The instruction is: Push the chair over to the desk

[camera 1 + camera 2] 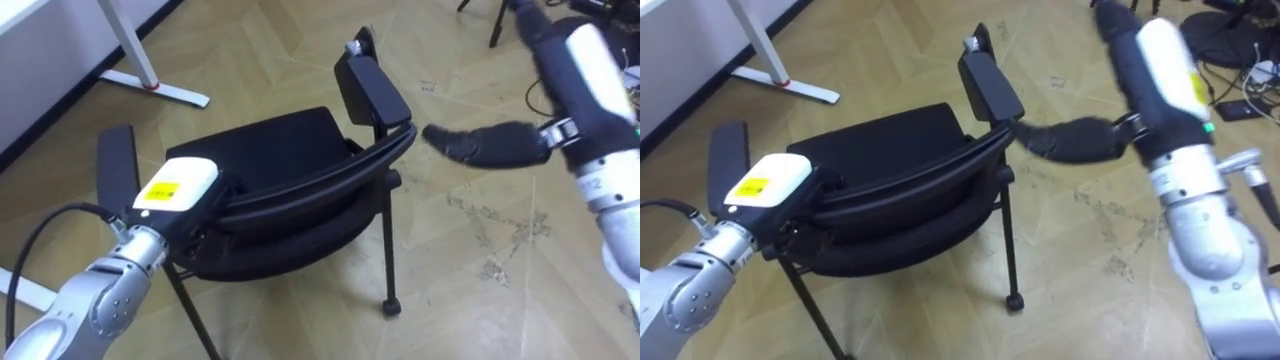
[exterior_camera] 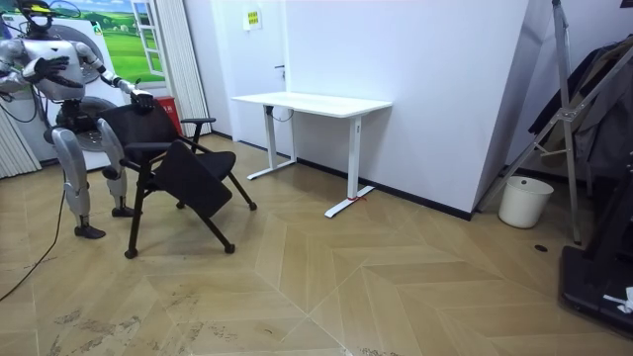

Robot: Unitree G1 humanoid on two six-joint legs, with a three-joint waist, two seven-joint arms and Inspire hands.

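I've got the black chair [image 1: 270,150] right in front of me, seen from behind and above. It stands on the wood floor [image 1: 480,260], with its seat pointing away from me.

My left hand [image 1: 180,182] sits on the left end of the backrest's top edge [image 1: 320,180], just beside the left armrest [image 1: 116,165]. That hand grips the edge.

My right hand [image 1: 490,143] reaches in from the right with its fingers [image 1: 445,140] stretched out straight and holding nothing. The tips are up in the air, clear of the right end of the backrest edge. They don't touch the chair.

For room, the foot of the white desk [image 1: 155,86] lies beyond the chair at far left, apart from the seat's front edge. To the right of the chair the boards are bare.

In the room view the robot stands behind the chair at the room view's left. The desk [image 2: 312,102] stands against the wall to the room view's right of the chair, with open floor running past it toward a white bucket [image 2: 523,201].
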